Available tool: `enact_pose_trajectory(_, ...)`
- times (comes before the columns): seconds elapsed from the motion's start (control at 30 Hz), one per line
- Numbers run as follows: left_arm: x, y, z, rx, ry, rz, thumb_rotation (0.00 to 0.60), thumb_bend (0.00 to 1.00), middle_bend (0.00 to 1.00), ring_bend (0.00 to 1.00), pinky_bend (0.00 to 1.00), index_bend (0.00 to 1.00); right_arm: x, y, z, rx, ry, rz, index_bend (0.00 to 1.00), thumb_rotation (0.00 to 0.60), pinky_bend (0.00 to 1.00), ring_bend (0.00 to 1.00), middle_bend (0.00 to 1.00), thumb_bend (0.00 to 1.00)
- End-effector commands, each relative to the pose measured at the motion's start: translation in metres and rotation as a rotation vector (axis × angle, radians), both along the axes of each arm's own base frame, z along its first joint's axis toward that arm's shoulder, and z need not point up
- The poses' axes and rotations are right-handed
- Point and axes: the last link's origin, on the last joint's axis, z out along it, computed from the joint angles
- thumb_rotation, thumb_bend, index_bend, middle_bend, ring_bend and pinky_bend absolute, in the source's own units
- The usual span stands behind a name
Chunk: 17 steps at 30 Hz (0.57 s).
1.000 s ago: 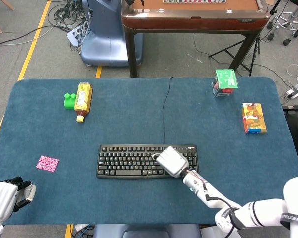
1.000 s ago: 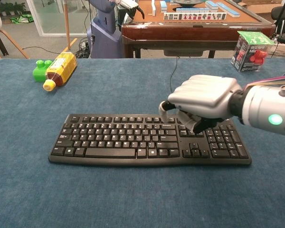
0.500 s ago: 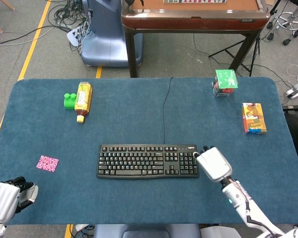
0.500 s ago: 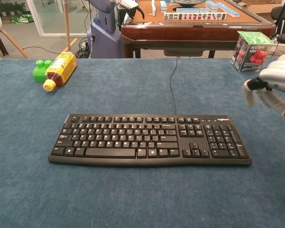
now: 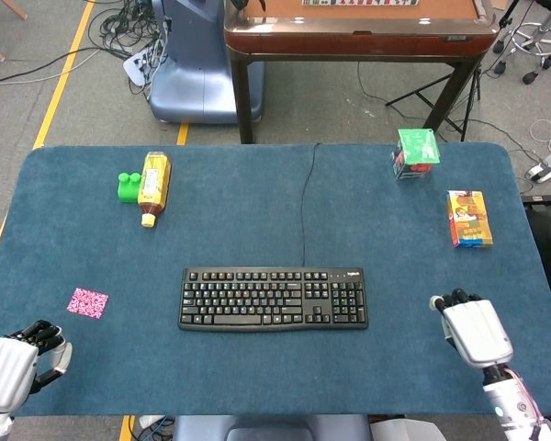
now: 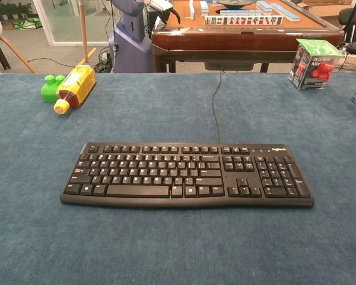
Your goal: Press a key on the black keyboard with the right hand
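The black keyboard (image 5: 273, 299) lies in the middle of the blue table, its cable running to the far edge; the chest view shows the keyboard (image 6: 187, 174) with nothing over it. My right hand (image 5: 473, 331) hovers near the front right of the table, well right of the keyboard, fingers curled in and holding nothing. My left hand (image 5: 14, 360) sits at the front left corner, fingers curled, empty. Neither hand shows in the chest view.
A yellow bottle (image 5: 153, 186) lies beside a green block (image 5: 128, 186) at the back left. A green box (image 5: 416, 152) and a colourful carton (image 5: 468, 218) stand at the back right. A pink card (image 5: 87, 303) lies left of the keyboard.
My right hand lifted off the keyboard's right part and swept right and toward the front edge, leaving the chest view. The left hand stayed put.
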Motion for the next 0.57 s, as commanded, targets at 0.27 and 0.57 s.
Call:
enact_pose_trajectory(0.27,-0.001,0.005,0.001,-0.007,0.014,0.025,0.600,0.50,0.64,0.46,0.73,0.59,-0.010,0.017,0.009,-0.050,-0.019,-0.018,0.45,0.600,0.57,0.35,0.50,0.82)
enact_pose_trajectory(0.57,-0.002,0.005,-0.002,-0.016,0.020,0.037,0.600,0.50,0.64,0.46,0.73,0.59,-0.011,0.012,0.011,-0.066,0.013,-0.023,0.45,0.600,0.57,0.35,0.50,0.82)
